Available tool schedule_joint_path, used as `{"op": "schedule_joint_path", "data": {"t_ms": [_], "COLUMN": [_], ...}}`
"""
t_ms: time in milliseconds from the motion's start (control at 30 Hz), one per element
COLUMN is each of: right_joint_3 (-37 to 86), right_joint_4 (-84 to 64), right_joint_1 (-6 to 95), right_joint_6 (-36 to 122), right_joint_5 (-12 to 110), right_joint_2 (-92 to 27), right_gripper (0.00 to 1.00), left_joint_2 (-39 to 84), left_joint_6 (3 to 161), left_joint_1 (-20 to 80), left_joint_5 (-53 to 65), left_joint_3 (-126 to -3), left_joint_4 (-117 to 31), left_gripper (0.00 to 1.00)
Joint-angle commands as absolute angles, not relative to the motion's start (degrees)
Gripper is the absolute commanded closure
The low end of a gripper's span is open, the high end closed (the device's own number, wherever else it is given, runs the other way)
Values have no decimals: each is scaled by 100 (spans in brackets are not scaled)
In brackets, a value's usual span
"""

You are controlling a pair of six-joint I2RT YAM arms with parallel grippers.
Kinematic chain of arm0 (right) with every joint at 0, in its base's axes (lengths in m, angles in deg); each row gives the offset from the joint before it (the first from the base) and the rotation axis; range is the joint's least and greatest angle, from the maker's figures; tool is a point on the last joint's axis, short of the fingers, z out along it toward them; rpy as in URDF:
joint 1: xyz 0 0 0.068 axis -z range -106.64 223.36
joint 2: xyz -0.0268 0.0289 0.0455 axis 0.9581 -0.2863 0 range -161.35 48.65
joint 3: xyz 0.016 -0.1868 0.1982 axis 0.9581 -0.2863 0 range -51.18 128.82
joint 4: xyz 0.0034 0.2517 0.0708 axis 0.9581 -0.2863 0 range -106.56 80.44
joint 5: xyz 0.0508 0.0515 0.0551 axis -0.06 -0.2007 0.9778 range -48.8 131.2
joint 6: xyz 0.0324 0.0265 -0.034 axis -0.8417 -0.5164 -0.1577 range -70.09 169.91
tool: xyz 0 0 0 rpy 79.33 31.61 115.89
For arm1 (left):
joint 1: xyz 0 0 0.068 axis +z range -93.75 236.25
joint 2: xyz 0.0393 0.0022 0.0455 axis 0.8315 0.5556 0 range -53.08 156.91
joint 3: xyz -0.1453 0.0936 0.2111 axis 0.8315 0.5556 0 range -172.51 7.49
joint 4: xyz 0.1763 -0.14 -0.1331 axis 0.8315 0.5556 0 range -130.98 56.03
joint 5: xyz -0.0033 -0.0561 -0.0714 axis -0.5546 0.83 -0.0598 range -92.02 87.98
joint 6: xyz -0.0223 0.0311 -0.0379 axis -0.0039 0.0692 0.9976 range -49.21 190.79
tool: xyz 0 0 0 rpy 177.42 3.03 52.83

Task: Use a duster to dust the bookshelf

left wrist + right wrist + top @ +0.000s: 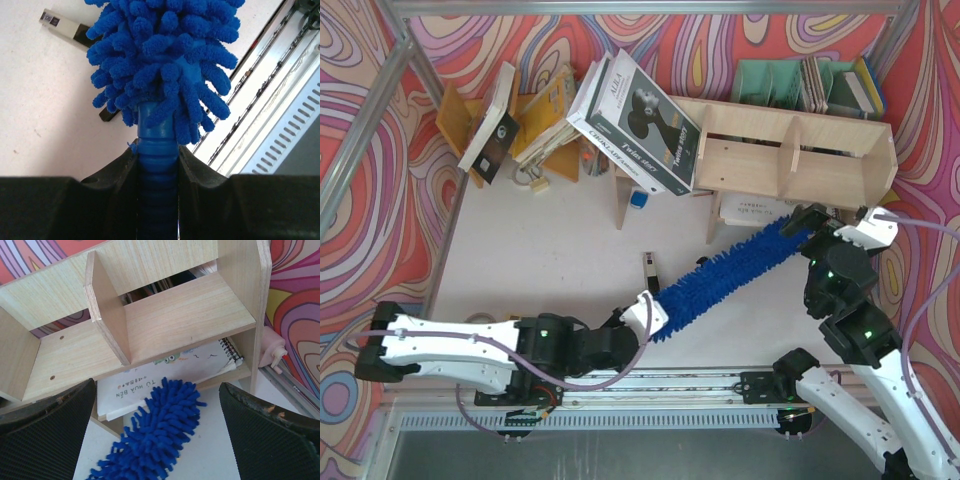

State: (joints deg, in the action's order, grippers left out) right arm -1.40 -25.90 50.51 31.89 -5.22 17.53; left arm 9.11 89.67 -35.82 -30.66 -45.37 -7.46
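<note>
**Duster reaching the bookshelf's lower tier**

The bench carries the bookshelf. The duster runs slantwise from well in front of the bookshelf up to its bottom tier, and its fluffy tip meets a notebook lying there. The left pincer is clamped on the duster's handle, at the end farthest from the bookshelf. The right pincer is spread wide and holds nothing, over the tip just before the bookshelf.
</note>
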Motion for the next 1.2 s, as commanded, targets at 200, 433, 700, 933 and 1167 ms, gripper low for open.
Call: {"op": "schedule_joint_path", "data": {"t_ms": [200, 433, 700, 933, 1167], "right_joint_3": [29, -14, 15, -16, -32], "right_joint_4": [-2501, -2495, -2431, -2287, -2158], "right_joint_1": [5068, 5076, 5071, 5071, 5077], "right_joint_6": [3289, 3269, 3330, 3354, 3489], "right_joint_5": [-572, -595, -625, -586, -589], "right_joint_2": [1541, 1473, 1355, 1267, 1089], "right_gripper": [1, 1, 1, 1, 1], "left_joint_2": [-318, -645, -787, -366, -633], "left_joint_6": [9829, 10613, 11156, 12160, 12683], "left_joint_1": [-3854, -3920, -3946, -4250, -4462], "left_joint_5": [-3701, -4095, -4186, -4492, -4865], "left_joint_3": [-4832, -5129, -5247, -5207, -5431], "left_joint_4": [1017, 2386, 2685, 2991, 3629], "left_gripper": [100, 100, 100, 100, 100]}}
